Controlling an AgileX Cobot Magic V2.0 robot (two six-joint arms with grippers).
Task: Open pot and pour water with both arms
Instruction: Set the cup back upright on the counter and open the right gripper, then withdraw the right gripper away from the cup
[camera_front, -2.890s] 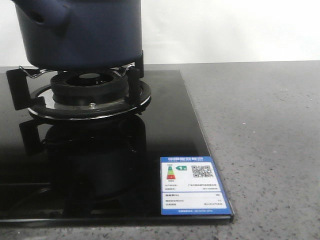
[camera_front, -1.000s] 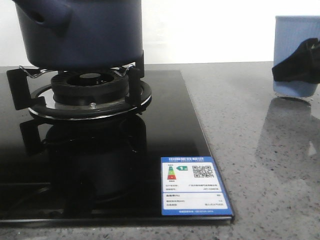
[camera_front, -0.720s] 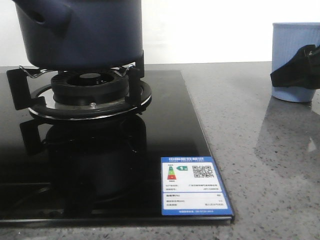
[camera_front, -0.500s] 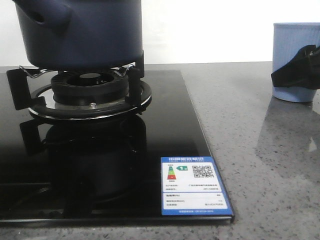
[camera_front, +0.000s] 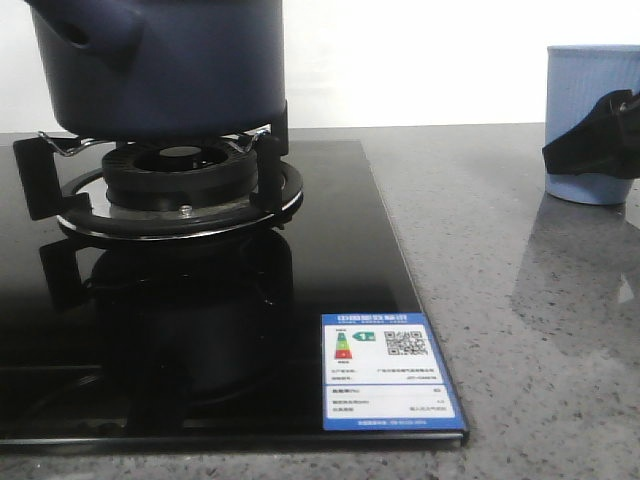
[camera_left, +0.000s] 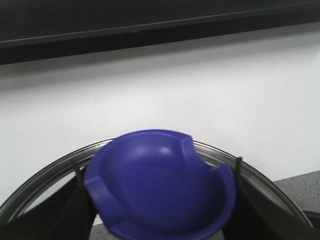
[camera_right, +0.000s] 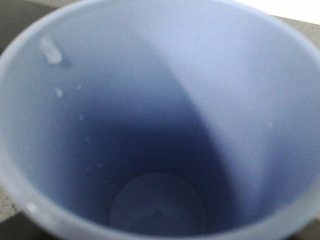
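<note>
The dark navy pot (camera_front: 160, 65) sits on the gas burner (camera_front: 180, 185) at the far left, its side nub (camera_front: 75, 30) facing left and its top cut off by the frame. The pale blue ribbed cup (camera_front: 590, 85) is at the right edge, low over or on the counter. My right gripper (camera_front: 605, 135) is shut on it, one black finger (camera_front: 590, 145) across its side. The right wrist view looks into the cup (camera_right: 160, 125), which has droplets on its inner wall. My left gripper (camera_left: 160, 220) is shut on the blue knob (camera_left: 160, 185) of a glass lid (camera_left: 35, 187), held up before a white wall.
The black glass hob (camera_front: 330, 280) carries an energy sticker (camera_front: 388, 370) at its front right corner. Grey speckled counter (camera_front: 500, 300) lies to the right, between hob and cup. A white wall (camera_front: 420, 60) stands behind.
The cup, held by my right gripper, came into view from the right, then shifted slightly left and down. It has been still for the last half second. The pot has not moved.
</note>
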